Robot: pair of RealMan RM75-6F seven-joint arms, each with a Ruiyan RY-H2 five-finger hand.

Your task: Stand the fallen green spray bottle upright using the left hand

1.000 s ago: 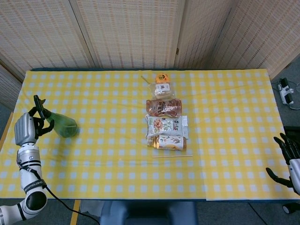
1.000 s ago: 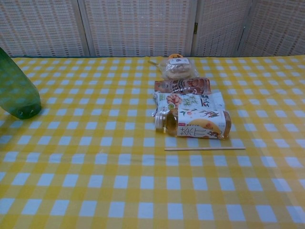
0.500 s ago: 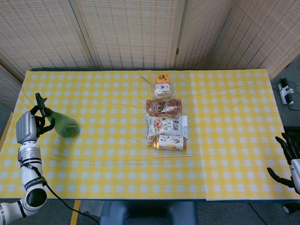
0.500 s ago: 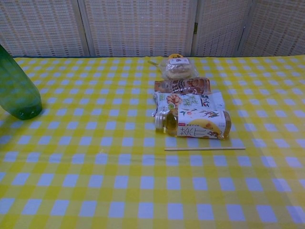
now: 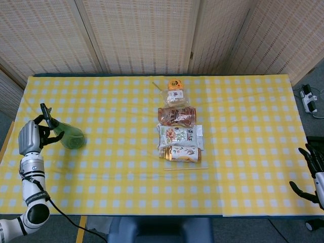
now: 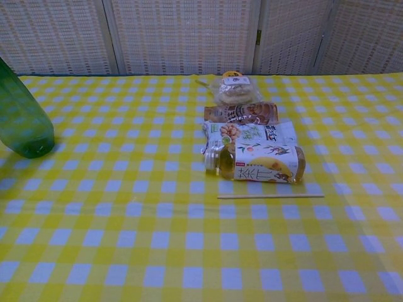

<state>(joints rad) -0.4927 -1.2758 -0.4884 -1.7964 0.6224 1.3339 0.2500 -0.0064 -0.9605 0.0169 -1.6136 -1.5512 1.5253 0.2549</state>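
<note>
The green spray bottle (image 5: pixel 70 136) stood near the left edge of the worktop (image 5: pixel 111 177), its base on the yellow-and-white checked cloth and its neck leaning toward the left robot hand (image 5: pixel 31 137). That robot hand was at the worktop's left edge with its fingers (image 5: pixel 44 132) curled around the bottle's neck just under the black trigger head (image 5: pixel 46 112), so it held the bottle by its upper part. In the chest view only the lower body of the bottle (image 6: pixel 22 119) showed at the far left, base down on the cloth and slightly tilted; the left robot hand was out of that frame.

The right robot hand (image 5: pixel 313 169) hung off the worktop's right edge, well apart from everything on it, fingers spread and holding nothing.

Down the middle of the worktop ran a row of groceries. Farthest back was a small orange-lidded item (image 5: pixel 175 83), touching a clear bag of pale snacks (image 5: pixel 175 97). Next came a brown snack packet (image 5: pixel 176 115), then a white-and-green nut packet (image 5: pixel 180 135), and nearest the front a tea bottle (image 5: pixel 180 153) lying on its side, cap to the left in the chest view (image 6: pixel 258 163). Just in front of the tea bottle lay a thin wooden stick (image 5: pixel 185 169), parallel to the front edge of the worktop.
</note>
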